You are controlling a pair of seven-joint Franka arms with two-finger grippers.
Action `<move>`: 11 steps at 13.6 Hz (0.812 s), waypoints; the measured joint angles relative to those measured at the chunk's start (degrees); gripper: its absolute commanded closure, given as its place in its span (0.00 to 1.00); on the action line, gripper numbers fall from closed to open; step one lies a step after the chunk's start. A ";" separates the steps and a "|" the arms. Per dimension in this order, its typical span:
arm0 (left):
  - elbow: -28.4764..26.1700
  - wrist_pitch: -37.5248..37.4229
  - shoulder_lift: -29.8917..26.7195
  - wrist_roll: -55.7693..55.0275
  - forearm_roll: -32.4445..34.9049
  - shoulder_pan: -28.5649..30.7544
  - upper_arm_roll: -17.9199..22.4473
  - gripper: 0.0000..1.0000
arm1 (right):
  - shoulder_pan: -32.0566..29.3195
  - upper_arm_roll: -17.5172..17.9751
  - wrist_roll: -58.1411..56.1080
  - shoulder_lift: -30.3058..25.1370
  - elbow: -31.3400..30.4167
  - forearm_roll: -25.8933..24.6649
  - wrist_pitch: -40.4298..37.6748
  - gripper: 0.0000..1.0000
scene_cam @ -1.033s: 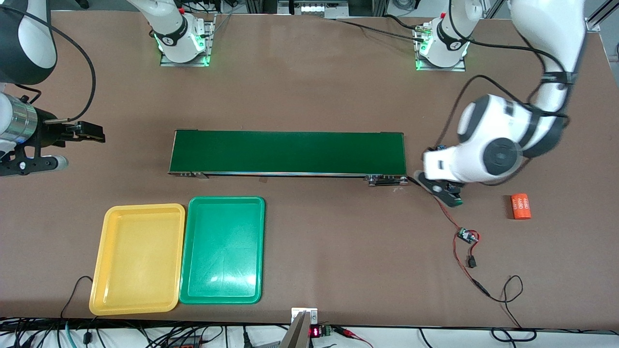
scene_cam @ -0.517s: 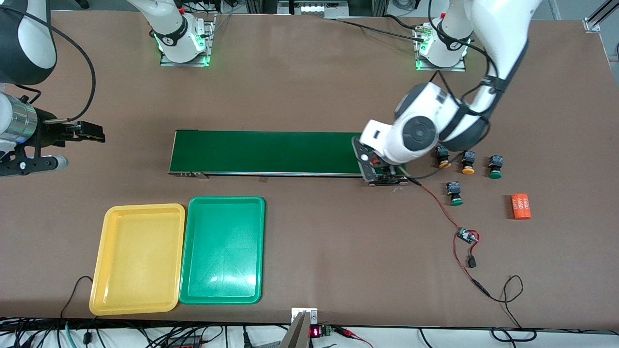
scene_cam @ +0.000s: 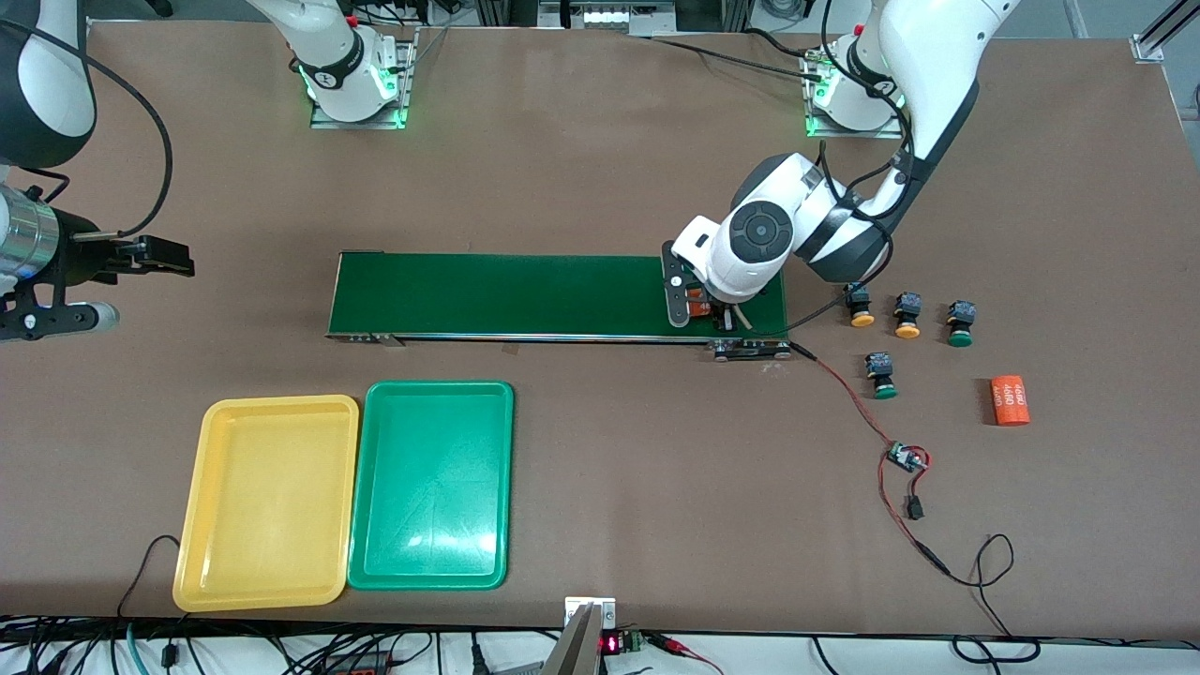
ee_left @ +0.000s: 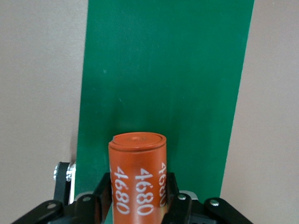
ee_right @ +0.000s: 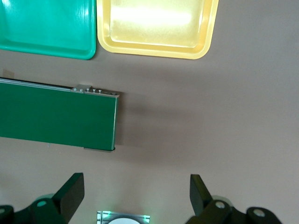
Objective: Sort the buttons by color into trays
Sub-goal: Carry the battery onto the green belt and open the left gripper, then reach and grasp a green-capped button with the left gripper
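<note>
Your front camera looks down from high across the brown table [scene_cam: 600, 141] toward both bases. Each wrist camera looks down closer; all three share the long dark-green conveyor belt [scene_cam: 525, 295] [ee_left: 163, 84] [ee_right: 56, 114].

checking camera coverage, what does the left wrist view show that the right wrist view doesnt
Only the left wrist view shows the left gripper shut on an orange cylinder printed 4680, over the conveyor belt. Only the right wrist view shows the yellow tray, the green tray and the open right gripper, which waits over bare table. Both show the belt and the brown table.
</note>
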 measured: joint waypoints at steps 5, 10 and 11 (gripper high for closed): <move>-0.07 0.19 -0.18 0.16 0.11 0.20 0.00 0.00 | 0.00 0.00 0.00 0.01 -0.01 0.00 -0.77 0.00; 1.85 -4.38 -3.13 0.08 0.13 1.58 0.02 0.00 | 0.00 0.00 -0.01 0.05 -0.07 0.00 -1.06 0.00; 3.25 -7.14 -4.11 -0.18 0.12 2.04 0.03 0.00 | 0.00 0.00 -0.01 0.05 -0.07 0.00 -1.07 0.00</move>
